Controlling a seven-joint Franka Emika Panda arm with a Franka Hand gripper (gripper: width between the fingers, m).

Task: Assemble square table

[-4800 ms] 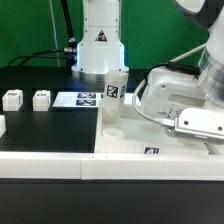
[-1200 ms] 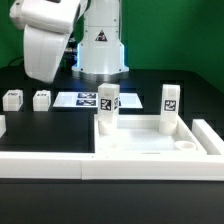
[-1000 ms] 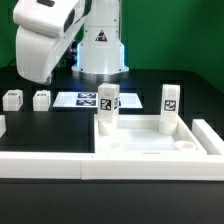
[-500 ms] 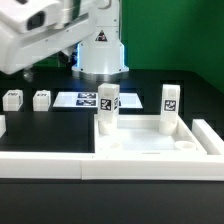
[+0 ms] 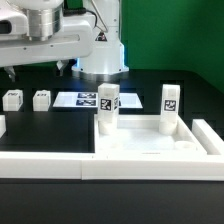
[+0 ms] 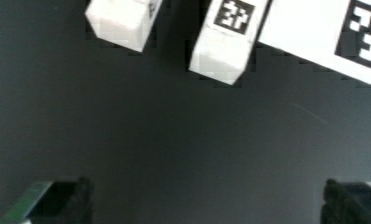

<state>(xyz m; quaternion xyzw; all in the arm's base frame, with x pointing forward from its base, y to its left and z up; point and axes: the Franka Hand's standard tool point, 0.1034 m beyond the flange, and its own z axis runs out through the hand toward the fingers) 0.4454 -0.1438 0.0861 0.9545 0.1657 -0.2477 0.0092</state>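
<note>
Black table [image 5: 150, 88]: marker board [image 5: 82, 100] beside leg [image 5: 41, 99] (hand [image 5: 36, 70] spread).

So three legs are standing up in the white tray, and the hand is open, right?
No, only two stand in the tabletop, as the exterior view shows: a leg at its left and a second leg at its right. The hand is open.

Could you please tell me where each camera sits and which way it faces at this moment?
Exterior view: low off the table's edge opposite the base, facing it across the tabletop and two standing legs; the arm shows.
Wrist view: on the wrist, facing down at the table; the open gripper shows.
Shared: the two loose legs and the marker board.
</note>
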